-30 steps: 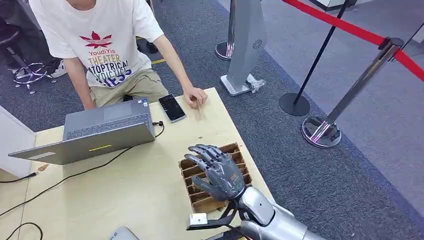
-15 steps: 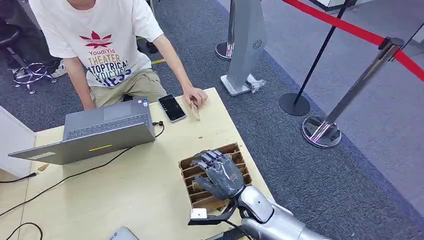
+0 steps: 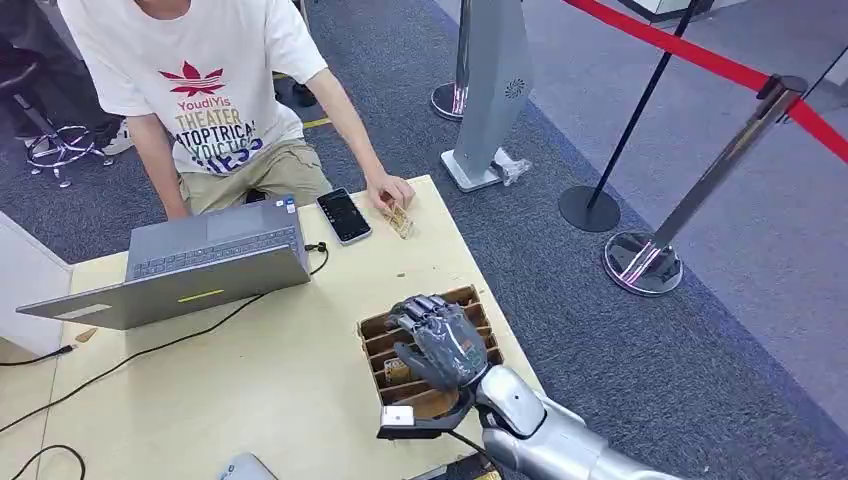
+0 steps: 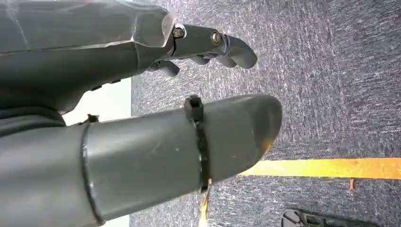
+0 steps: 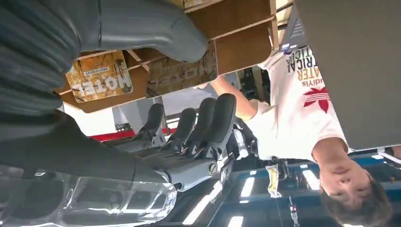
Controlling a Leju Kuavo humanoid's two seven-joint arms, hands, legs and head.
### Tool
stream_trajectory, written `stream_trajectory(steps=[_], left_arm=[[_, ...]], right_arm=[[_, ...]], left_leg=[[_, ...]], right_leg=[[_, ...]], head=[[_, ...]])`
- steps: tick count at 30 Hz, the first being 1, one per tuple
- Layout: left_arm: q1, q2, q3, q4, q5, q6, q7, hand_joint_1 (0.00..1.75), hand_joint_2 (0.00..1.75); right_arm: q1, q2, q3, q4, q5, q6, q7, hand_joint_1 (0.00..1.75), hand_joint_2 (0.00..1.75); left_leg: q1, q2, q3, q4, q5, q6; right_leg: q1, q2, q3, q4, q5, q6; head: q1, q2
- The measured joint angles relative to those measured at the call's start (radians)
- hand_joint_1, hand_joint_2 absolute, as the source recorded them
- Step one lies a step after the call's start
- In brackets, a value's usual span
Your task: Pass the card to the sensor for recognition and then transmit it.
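Since a second ago the right hand has dropped down into the card box, and its fingers went from stretched out flat over the box to curled down into the slots. The person's hand up at 12 o'clock also has its card turned now so that the printed face shows.

In the right wrist view the thumb sits against the edge of a standing card, with the other fingers apart from it on the far side. I can't tell whether it actually has the card pinched or is just touching it. Another card, printed "MOTEL", lies in the slot right beside it.

The left hand hangs over dark carpet with a yellow stripe; the thumb and fingers are apart and there's nothing in it.

Going outward from the box on the table:
- At about 10 o'clock there's a grey laptop with a cable trailing off towards 8 o'clock.
- At about 11 o'clock there's a black phone, just beside the person's card.
- The person in a white T-shirt sits behind the table at 11 o'clock.
- Off at 2 o'clock, on the carpet, are stanchions with a red belt, and a grey stand at 1 o'clock.
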Motion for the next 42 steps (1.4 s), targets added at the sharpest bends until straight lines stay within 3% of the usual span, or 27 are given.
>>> stream_trajectory(steps=[9, 19, 23, 37, 41, 42], left_arm=[[0.000, 0.000, 0.014, 0.000, 0.006, 0.003, 0.000, 0.00, 0.00], [0.000, -0.002, 0.039, 0.000, 0.033, 0.006, 0.002, 0.00, 0.00], [0.002, -0.003, 0.047, 0.000, 0.040, 0.006, 0.001, 0.00, 0.00], [0.004, -0.005, 0.067, 0.000, 0.031, 0.003, -0.008, 0.00, 0.00], [0.004, -0.005, 0.067, 0.000, 0.026, 0.003, -0.008, 0.00, 0.00], [0.004, -0.005, 0.067, 0.000, 0.025, 0.003, -0.008, 0.00, 0.00]], right_arm=[[-0.013, 0.008, 0.000, 0.020, 0.001, 0.000, -0.001, 0.99, 1.75], [-0.029, 0.027, 0.000, 0.024, 0.039, 0.015, -0.003, 0.93, 1.75], [-0.040, 0.030, 0.000, 0.025, 0.055, 0.022, -0.003, 0.79, 1.75], [-0.045, 0.016, -0.025, 0.025, 0.055, 0.034, 0.011, 0.79, 1.75], [-0.045, -0.002, -0.032, 0.025, 0.052, 0.032, 0.008, 0.91, 1.75], [-0.045, -0.006, -0.033, 0.025, 0.052, 0.032, 0.008, 0.84, 1.75]], left_leg=[[0.000, 0.000, 0.000, 0.000, 0.000, 0.000], [0.000, 0.000, 0.000, 0.000, 0.000, 0.000], [0.000, 0.000, 0.000, 0.000, 0.000, 0.000], [0.000, 0.000, 0.000, 0.000, 0.000, 0.000], [0.000, 0.000, 0.000, 0.000, 0.000, 0.000], [0.000, 0.000, 0.000, 0.000, 0.000, 0.000]], right_leg=[[0.000, 0.000, 0.000, 0.000, 0.000, 0.000], [0.000, 0.000, 0.000, 0.000, 0.000, 0.000], [0.000, 0.000, 0.000, 0.000, 0.000, 0.000], [0.000, 0.000, 0.000, 0.000, 0.000, 0.000], [0.000, 0.000, 0.000, 0.000, 0.000, 0.000], [0.000, 0.000, 0.000, 0.000, 0.000, 0.000]], head=[[0.000, 0.000], [0.000, 0.000], [0.000, 0.000], [0.000, 0.000], [0.000, 0.000], [0.000, 0.000]])
